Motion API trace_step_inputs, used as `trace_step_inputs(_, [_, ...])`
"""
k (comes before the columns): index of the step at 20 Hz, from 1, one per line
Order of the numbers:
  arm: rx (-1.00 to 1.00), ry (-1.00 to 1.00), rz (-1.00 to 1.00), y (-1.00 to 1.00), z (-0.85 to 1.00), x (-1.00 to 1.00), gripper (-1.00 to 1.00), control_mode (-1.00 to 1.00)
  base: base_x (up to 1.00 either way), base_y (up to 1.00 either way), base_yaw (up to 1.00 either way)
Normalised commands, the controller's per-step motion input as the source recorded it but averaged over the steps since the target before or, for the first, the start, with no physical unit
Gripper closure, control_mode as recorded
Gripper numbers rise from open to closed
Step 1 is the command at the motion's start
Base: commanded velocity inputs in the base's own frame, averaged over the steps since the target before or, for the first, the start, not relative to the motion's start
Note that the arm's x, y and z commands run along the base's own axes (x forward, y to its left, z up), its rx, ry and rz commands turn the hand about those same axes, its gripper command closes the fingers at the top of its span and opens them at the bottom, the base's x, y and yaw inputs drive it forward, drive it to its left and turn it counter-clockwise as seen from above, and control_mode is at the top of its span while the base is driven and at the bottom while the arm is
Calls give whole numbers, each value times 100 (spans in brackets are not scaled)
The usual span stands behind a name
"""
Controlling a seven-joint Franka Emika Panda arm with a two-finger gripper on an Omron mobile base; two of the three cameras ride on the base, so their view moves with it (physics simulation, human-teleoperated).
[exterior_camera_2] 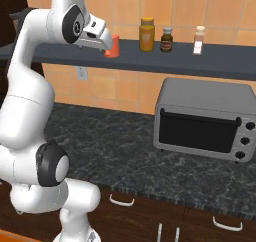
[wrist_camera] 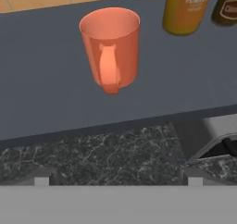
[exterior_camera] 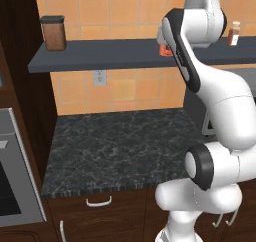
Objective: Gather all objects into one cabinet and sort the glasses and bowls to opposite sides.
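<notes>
An orange-red mug [wrist_camera: 110, 47] stands upright on the dark grey wall shelf [wrist_camera: 41, 102], its handle turned toward the hand camera. In the right base view the mug [exterior_camera_2: 113, 46] sits just past my gripper [exterior_camera_2: 103, 40], which hovers at shelf height in front of it without touching. My arm half hides the mug [exterior_camera: 164, 49] in the left base view. My gripper [wrist_camera: 118, 180] is open, its two fingertips [wrist_camera: 41, 180] wide apart low in the hand view, with nothing between them.
Right of the mug the shelf holds a yellow jar [exterior_camera_2: 147, 34], a dark jar [exterior_camera_2: 166, 39] and a small white-red bottle [exterior_camera_2: 199, 40]. A brown canister [exterior_camera: 53, 32] stands at the shelf's left end. A toaster oven [exterior_camera_2: 202, 118] sits on the dark stone counter [exterior_camera: 120, 146].
</notes>
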Motion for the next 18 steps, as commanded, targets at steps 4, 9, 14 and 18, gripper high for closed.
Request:
trace_step_inputs(4, [0, 3, -1, 0, -15, 30, -100, -100, 0, 0, 0])
trace_step_inputs(9, [0, 2, -3, -1, -11, 43, -100, -100, 0, 0, 0])
trace_step_inputs(14, [0, 1, -4, -3, -6, 47, -100, -100, 0, 0, 0])
trace_step_inputs(18, [0, 0, -3, -4, -1, 47, -100, -100, 0, 0, 0])
